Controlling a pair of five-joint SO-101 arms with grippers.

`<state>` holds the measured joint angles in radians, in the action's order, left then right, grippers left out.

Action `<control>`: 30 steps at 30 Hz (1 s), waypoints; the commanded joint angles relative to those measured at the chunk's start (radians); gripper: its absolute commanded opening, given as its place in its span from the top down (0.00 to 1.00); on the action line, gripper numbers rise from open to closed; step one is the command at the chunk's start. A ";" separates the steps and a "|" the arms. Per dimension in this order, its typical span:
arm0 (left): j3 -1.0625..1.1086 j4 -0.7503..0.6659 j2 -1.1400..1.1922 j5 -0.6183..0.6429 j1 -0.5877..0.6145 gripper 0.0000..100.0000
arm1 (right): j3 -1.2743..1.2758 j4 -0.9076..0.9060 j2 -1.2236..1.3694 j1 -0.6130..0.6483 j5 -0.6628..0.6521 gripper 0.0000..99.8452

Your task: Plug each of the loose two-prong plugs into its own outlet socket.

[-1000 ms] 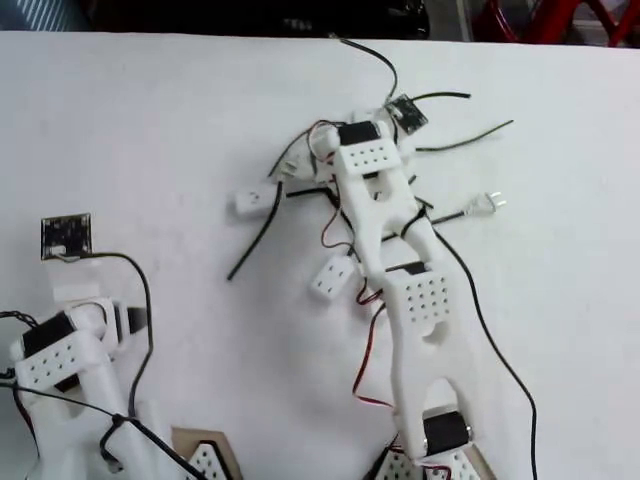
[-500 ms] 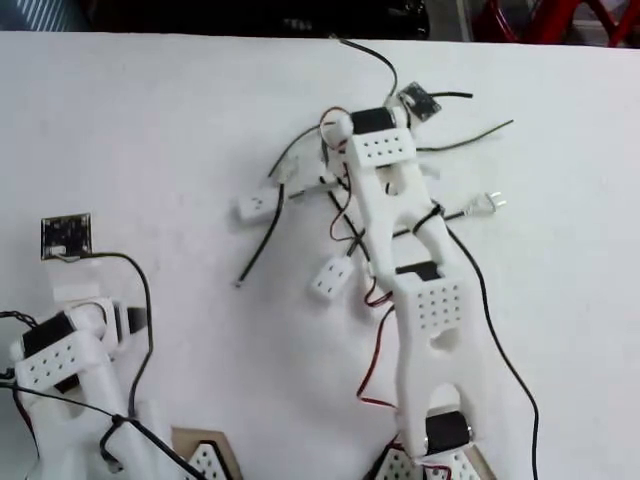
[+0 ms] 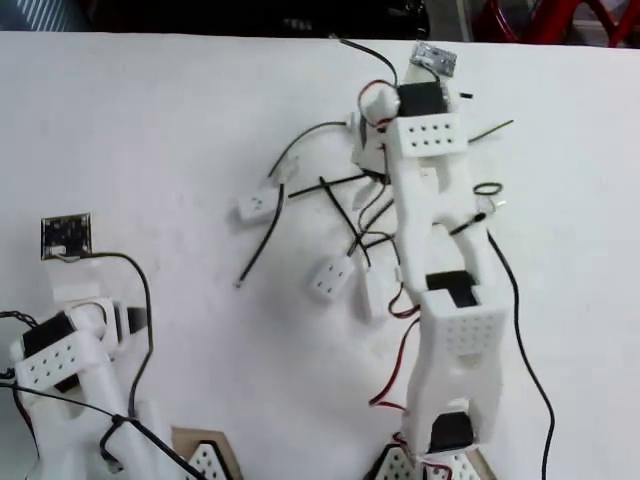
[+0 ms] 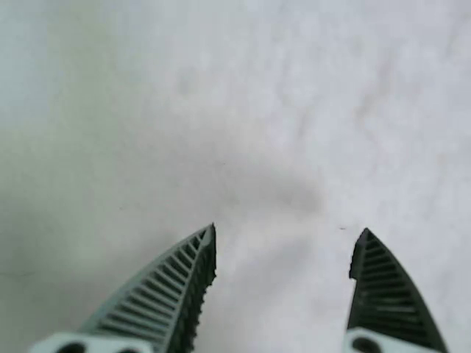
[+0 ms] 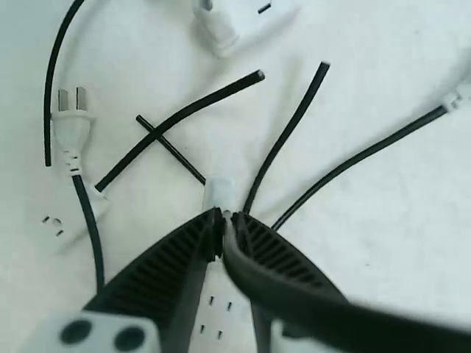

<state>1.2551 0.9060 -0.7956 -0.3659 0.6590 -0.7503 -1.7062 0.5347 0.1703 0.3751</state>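
L fingers [image 4: 184, 287]: we see 'em wide open, nothing held, over tabletop [image 4: 221, 110].
R fingers [image 5: 176, 257]: pinched on plug [image 5: 217, 190].

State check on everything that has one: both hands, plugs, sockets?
left hand: open, holding nothing.
right hand: shut on the gripped plug.
gripped plug: pinched at the hand's tip, in no socket.
loose plug: lying on the table, prongs bare, unplugged.
socket by loose plug: empty.
middle socket: empty.
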 commanded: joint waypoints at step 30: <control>-0.005 -0.020 -0.019 0.003 0.005 0.71 | 0.226 -0.010 -0.008 -0.062 -0.890 0.82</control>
<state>1.2551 0.9060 -0.7956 -0.3659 0.6590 -0.4419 -1.7016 0.5470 0.0921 -0.5056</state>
